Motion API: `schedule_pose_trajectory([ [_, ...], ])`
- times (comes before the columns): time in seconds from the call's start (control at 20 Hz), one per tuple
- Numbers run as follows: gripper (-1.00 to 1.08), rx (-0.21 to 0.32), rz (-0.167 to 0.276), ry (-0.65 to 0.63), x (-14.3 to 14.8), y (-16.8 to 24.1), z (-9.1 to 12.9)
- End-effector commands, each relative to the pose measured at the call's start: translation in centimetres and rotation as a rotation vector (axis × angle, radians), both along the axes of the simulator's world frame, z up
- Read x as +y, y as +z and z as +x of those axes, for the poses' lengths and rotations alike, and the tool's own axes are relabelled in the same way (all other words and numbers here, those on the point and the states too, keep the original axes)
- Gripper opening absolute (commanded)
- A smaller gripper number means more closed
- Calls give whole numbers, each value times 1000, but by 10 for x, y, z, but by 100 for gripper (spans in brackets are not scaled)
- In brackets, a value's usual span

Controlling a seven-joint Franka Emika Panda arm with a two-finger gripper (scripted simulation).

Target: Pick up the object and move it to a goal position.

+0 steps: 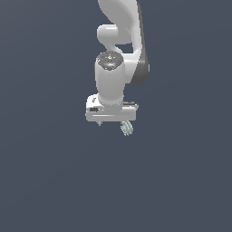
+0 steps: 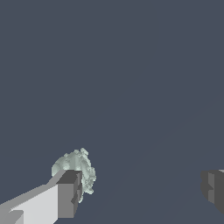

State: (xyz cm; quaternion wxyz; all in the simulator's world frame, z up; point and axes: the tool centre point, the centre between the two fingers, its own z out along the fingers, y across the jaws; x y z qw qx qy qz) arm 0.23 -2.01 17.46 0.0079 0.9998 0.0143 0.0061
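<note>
The object [image 1: 127, 128] is a tiny pale mint-green lump with a ridged, toothed surface. In the exterior view it sits just under the white hand, toward that view's right. My gripper [image 1: 113, 123] points down over the dark floor. In the wrist view the gripper [image 2: 142, 192] is open, its two grey fingertips [image 2: 70, 192] far apart. The object [image 2: 76, 168] lies right beside one fingertip, partly hidden behind it and outside the gap. Nothing lies between the fingers. I cannot tell whether that fingertip touches the object.
A plain dark blue-grey floor [image 1: 54, 181] fills both views. The white arm [image 1: 122, 41] rises from the hand toward the top of the exterior view. No goal marker or other object shows.
</note>
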Motion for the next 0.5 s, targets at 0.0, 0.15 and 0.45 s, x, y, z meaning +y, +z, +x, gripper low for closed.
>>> schedule_pose_trajectory([
  [0.0, 100, 0, 0, 0, 0, 0, 0],
  [0.15, 100, 0, 1, 1, -3, 0, 1],
  [0.45, 100, -1, 3, -1, -16, 1, 6],
])
